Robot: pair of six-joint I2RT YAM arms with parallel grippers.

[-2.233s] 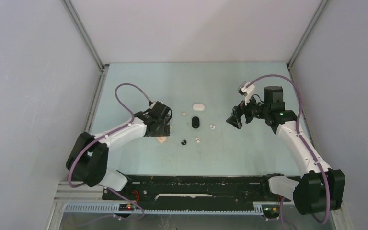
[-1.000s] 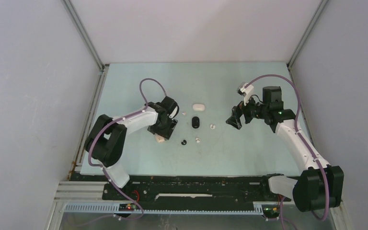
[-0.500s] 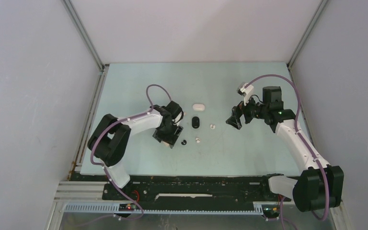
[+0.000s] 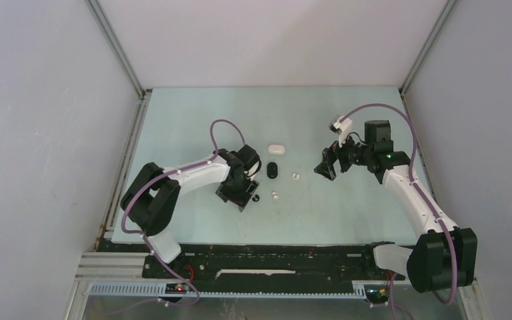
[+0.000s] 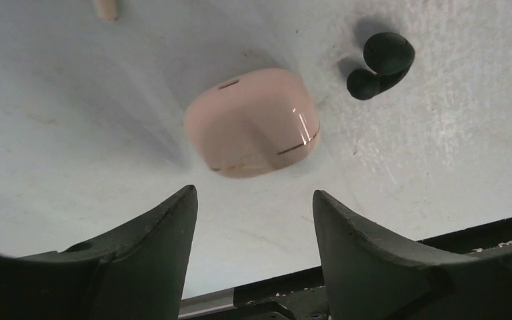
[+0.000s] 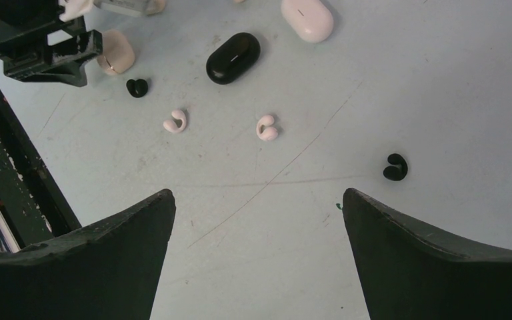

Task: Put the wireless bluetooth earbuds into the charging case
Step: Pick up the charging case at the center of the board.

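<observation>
Left gripper point(image 5: 253, 197) has swung in toward centre. Its jaws are apart and empty, hovering over the closed pink case point(image 5: 252, 123), with a black earbud point(image 5: 380, 63) just beside it. Right gripper point(image 6: 259, 200) is unmoved, jaws apart. White earbuds point(image 6: 175, 121) lie loose. Judgement: nothing inserted yet, and the case needs opening first.

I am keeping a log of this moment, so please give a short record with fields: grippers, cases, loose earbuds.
left gripper: open, pink case lies just ahead of it, not gripped
right gripper: open, holds nothing
other cases: black case, white case
case lids: all look closed
black earbuds: two, one beside the pink case, one apart from the rest
white earbuds: two, loose on the table
</observation>
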